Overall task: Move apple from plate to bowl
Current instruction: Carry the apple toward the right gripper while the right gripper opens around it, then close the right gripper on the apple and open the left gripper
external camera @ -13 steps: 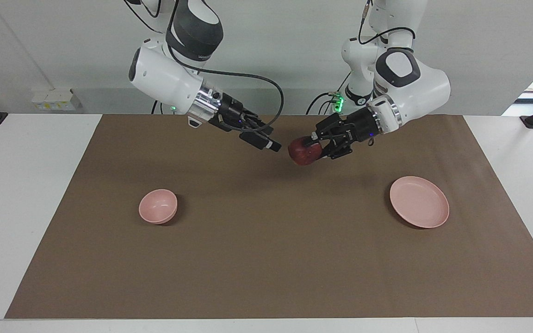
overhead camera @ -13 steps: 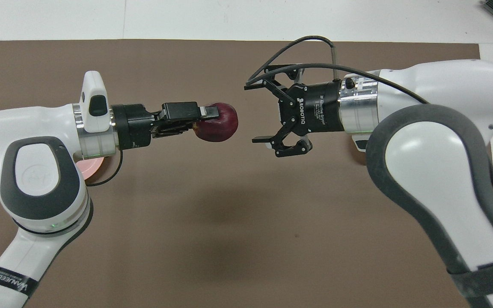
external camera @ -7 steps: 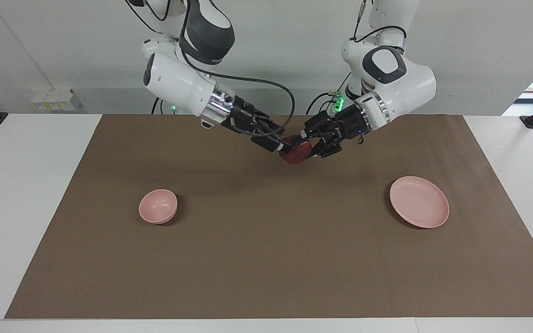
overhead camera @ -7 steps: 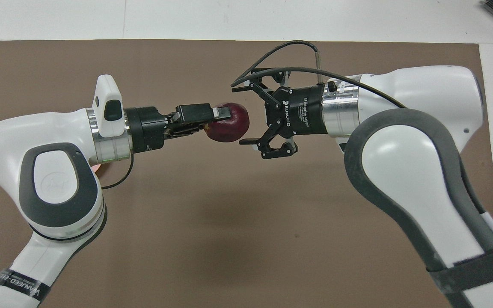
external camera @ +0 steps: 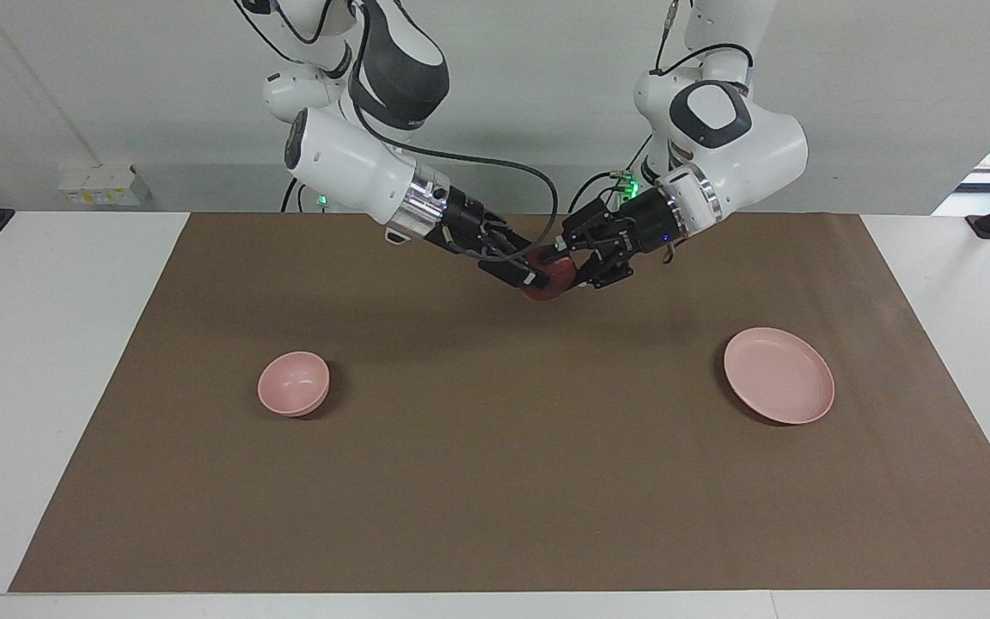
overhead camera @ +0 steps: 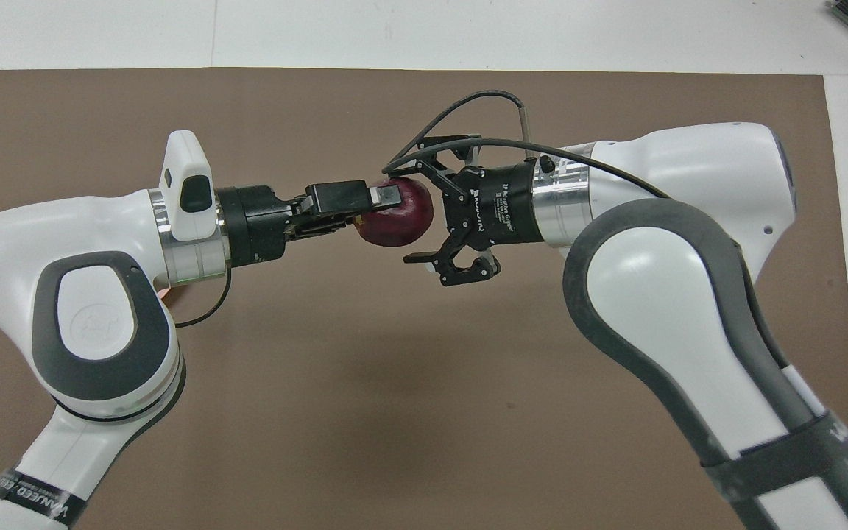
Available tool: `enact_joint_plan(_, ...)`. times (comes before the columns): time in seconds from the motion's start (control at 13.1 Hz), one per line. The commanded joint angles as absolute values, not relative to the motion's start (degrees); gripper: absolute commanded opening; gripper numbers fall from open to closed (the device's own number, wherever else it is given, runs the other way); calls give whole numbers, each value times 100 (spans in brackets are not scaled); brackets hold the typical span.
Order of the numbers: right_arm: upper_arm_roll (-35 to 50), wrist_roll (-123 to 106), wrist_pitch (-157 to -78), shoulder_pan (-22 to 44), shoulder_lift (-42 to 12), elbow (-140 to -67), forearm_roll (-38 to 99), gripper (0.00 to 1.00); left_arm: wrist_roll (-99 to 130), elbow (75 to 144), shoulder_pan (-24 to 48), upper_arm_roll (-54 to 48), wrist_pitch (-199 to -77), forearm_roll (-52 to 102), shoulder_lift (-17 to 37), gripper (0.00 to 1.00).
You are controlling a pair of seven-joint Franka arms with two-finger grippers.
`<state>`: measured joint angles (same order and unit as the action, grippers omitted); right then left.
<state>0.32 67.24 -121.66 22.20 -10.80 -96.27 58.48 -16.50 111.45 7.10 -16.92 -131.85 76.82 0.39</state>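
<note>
Since the earlier frame the right gripper (overhead camera: 411, 213) has moved a little closer to the apple (overhead camera: 403, 221). Its fingers already stood on either side of the fruit and now reach a little further around it. The left arm has barely shifted.

Dial convention: centre on the middle of the worktop (external camera: 65, 387), 12 o'clock pointing away from the robots.

1. Left arm. It enters from about 7 o'clock and its wrist points toward 3 o'clock. I read the left gripper (overhead camera: 383, 212) as clamped on the apple, one pad lying across the top of the fruit. It carries the whole load.
2. Apple. It is held in the air over the middle of the brown mat (external camera: 495, 481), clear of both dishes. I judge this to be the handover point, chosen because each arm can reach it.
3. Right arm. It enters from about 5 o'clock and its wrist points toward 9 o'clock. Its fingers are spread apart around the apple's free side. I cannot confirm contact.
4. Bowl (external camera: 293, 383). It stands empty at about 2 o'clock, at the right arm's end, which explains why the right arm is the one receiving.
5. Plate (external camera: 779, 375). It lies bare at about 10 o'clock, at the left arm's end.

My judgement is that the left gripper should release only after the right fingers have clamped.
</note>
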Motion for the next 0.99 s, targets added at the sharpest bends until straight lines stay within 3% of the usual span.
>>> enact_joint_plan(0.0,44,6724,-12217,2224,-1107,-9703,5678,100,-1530,11312,747,-1661,-13219,7805,-202,0)
enact_joint_plan(0.3,44,6741,-12252,2241,-1116,-9686,5669,100,-1512,11347,756,-1661,-13219,7805,-255,0)
enact_joint_plan(0.38,44,6724,-12252,2293,-1116,-9677,5669,66,-1512,11347,756,-1661,-13219,7805,-246,0)
enact_joint_plan(0.46,44,6715,-12261,2303,-1125,-9659,5669,20,-1512,11347,756,-1661,-13219,7805,-255,0)
enact_joint_plan(0.53,44,6758,-12269,2311,-1125,-9642,5669,0,-1494,11347,756,-1661,-13219,7805,-246,0)
enact_joint_plan(0.91,44,6636,-12252,2294,-1143,-9633,5660,0,-1503,11338,747,-1644,-13157,7787,-246,1)
